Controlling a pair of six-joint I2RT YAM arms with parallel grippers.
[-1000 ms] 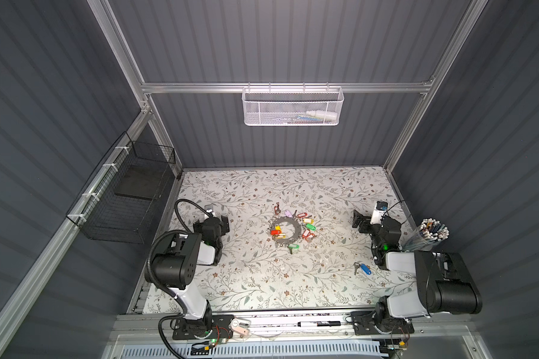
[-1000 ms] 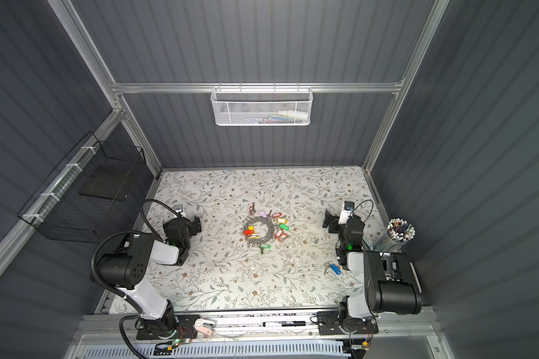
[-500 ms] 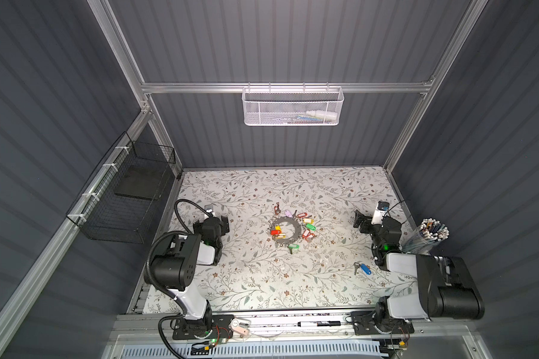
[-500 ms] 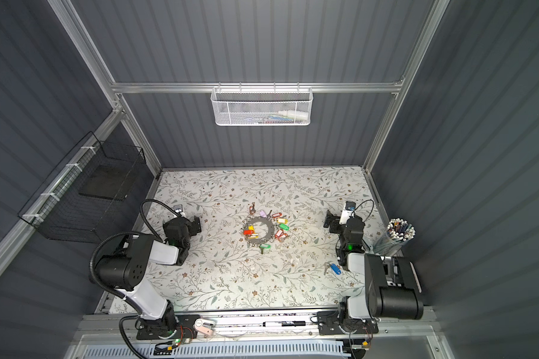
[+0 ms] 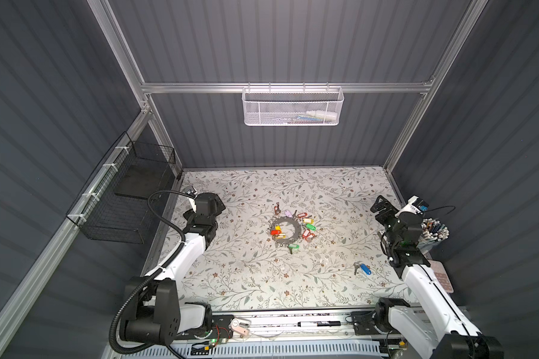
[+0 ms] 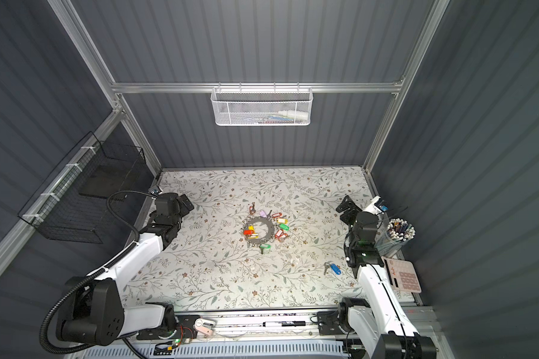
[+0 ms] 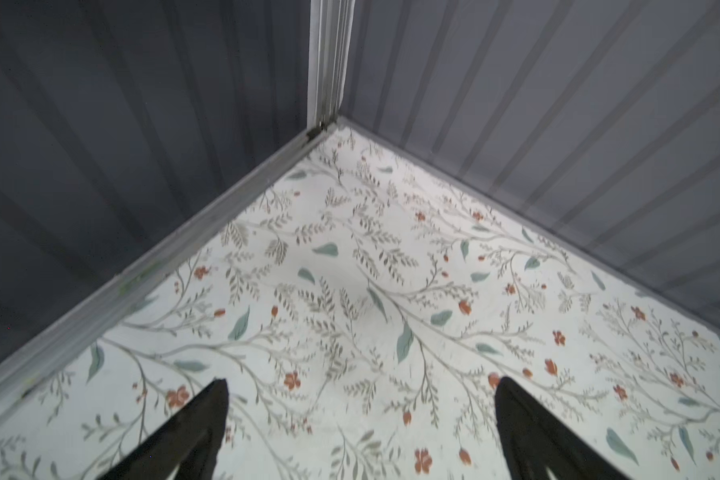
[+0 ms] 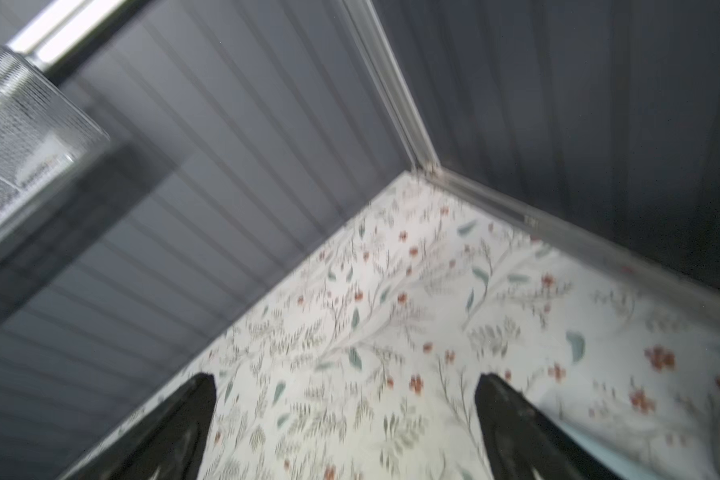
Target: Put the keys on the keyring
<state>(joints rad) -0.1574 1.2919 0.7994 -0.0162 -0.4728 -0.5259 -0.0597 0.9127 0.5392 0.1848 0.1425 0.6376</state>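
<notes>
Left wrist view: the left gripper (image 7: 360,388) has its two dark fingers spread wide over the bare floral table cover (image 7: 350,270). It pinches nothing and touches nothing, and it points toward the far left corner of the booth. In both top views this arm sits at the left edge of the table, well apart from everything it might handle. I judge it is rising there to leave the middle free.

At the centre of the table the keyring (image 5: 288,220) lies flat, with coloured tags fanned out around its rim. That central spot looks chosen so either arm can reach it.

To the right and nearer the front, the keys (image 5: 363,268) lie loose on the cover, showing their blue tag. They are well apart from the keyring and just beside the right arm's forearm. Nothing has been joined yet, so the task looks to be at its very start.

The right gripper (image 8: 346,380) is spread just as wide and is empty. Its wrist view is blurred and shows only table cover between the fingers, facing the far right corner. A cup of pens (image 5: 433,231) stands close on this arm's right. The keys lie on this arm's side, so picking them up probably falls to it, and it would have to turn back toward the near side first.
</notes>
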